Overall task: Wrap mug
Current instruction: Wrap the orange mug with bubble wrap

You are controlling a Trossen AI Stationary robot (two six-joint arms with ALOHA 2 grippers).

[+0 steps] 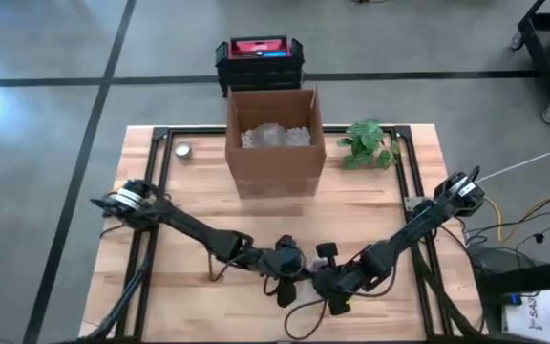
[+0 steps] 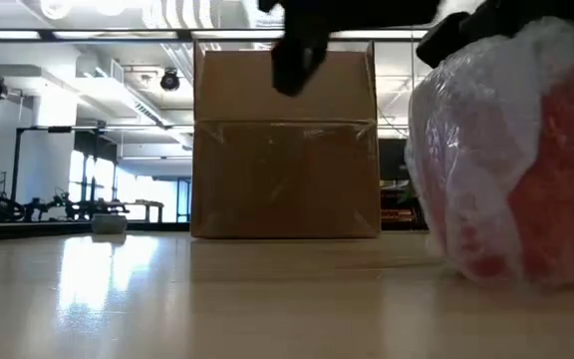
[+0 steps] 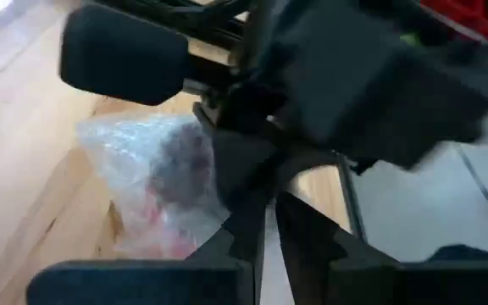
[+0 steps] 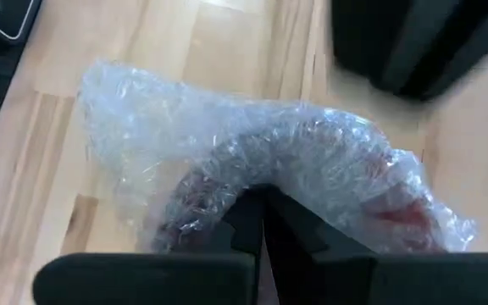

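Both my grippers meet at the table's near edge: my right gripper, fingers pinched together on the bubble wrap around the red mug; my left gripper looks closed too. Best pull the wrap snug, evenly

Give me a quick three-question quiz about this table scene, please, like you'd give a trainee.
1. True or false: the red mug is covered in bubble wrap.
2. What stands beside the cardboard box: A a plant, B a kettle?
3. The left gripper and right gripper meet near which table edge, near or far from the box?

Key: 1 true. 2 A. 3 far.
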